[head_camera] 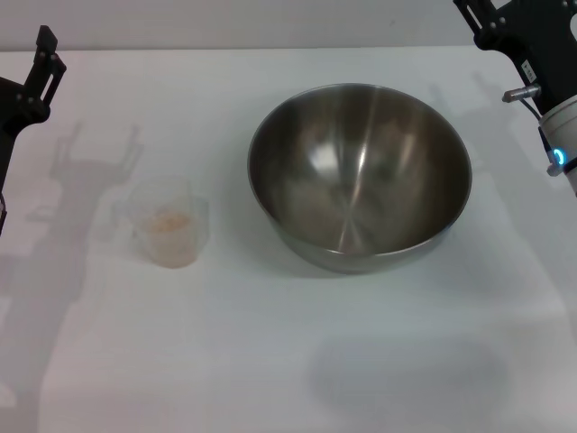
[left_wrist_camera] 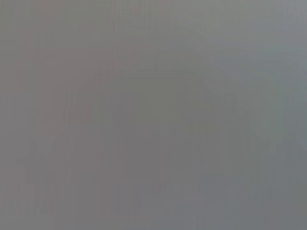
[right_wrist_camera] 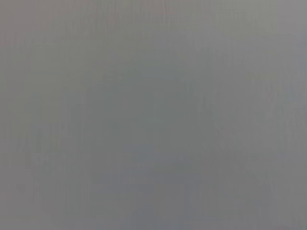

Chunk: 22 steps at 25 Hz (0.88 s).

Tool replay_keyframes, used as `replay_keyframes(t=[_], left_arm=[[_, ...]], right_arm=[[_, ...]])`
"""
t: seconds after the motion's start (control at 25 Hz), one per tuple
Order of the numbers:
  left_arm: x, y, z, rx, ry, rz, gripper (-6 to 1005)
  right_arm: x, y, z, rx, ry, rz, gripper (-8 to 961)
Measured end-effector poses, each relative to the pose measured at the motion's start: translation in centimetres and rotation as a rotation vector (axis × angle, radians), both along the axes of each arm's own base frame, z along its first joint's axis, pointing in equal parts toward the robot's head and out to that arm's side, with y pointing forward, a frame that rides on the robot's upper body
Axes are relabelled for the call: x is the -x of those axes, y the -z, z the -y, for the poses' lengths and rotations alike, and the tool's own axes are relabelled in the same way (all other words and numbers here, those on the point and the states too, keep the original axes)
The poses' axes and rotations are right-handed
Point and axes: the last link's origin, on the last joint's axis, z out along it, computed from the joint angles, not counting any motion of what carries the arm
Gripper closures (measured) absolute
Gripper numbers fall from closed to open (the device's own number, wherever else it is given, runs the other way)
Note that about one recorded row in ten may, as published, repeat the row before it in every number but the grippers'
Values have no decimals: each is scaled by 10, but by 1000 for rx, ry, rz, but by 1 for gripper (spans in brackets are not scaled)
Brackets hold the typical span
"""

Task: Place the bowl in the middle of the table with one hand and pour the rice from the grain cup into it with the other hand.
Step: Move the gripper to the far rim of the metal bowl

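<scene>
The steel bowl [head_camera: 360, 173] stands empty on the white table [head_camera: 288, 361], a little right of centre. The clear grain cup [head_camera: 169, 222] stands upright left of it, with rice [head_camera: 171, 221] in its bottom. My left gripper [head_camera: 41, 63] hangs at the far left edge, raised, apart from the cup. My right gripper [head_camera: 482, 20] is at the top right corner, raised, beyond the bowl's far right side. Neither holds anything that I can see. Both wrist views show only plain grey.
The table's far edge runs along the top of the head view. The arms' shadows fall on the table around the cup and right of the bowl.
</scene>
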Motion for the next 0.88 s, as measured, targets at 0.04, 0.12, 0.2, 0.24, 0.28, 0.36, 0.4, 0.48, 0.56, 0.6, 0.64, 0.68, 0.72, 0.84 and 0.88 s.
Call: replay_keyframes(t=[0.04,0.12,0.2,0.24,0.28,0.36,0.4,0.48,0.56,0.6,0.64,0.68,0.72,0.84,0.88], left_arm=[[0,0,0,0,0,0,157],[0,0,0,1,0,0,157],[0,0,0,1,0,0,157],[0,0,0,1,0,0,157],[0,0,0,1,0,0,157],[0,0,0,1,0,0,157],[0,0,0,1,0,0,157],[0,0,0,1,0,0,157],[1,0,1,1,-2,0,157],[1,0,1,1,-4,0,157],[1,0,1,1,-4,0,158],[2,0,2,1,-6,0,158],[2,0,2,1,-7,0,158],[3,0,3,-1,-11,-1,158],[4,-1,3,-1,-13,-2,158]], right_arm=[[0,0,0,0,0,0,234],[0,0,0,0,1,0,234],[-1,0,1,3,3,-4,234],[-1,0,1,3,3,-4,234],[-1,0,1,3,3,-4,234],[-1,0,1,4,3,-5,234],[-1,1,0,10,7,-6,234],[-1,3,-1,24,20,-7,235],[-1,5,-3,37,32,-7,235],[0,8,-8,58,55,-13,235],[0,8,-8,58,55,-13,235],[2,8,-12,68,65,-20,235],[5,8,-15,79,73,-28,235],[15,8,-23,117,80,-35,235],[20,8,-26,130,79,-36,235]])
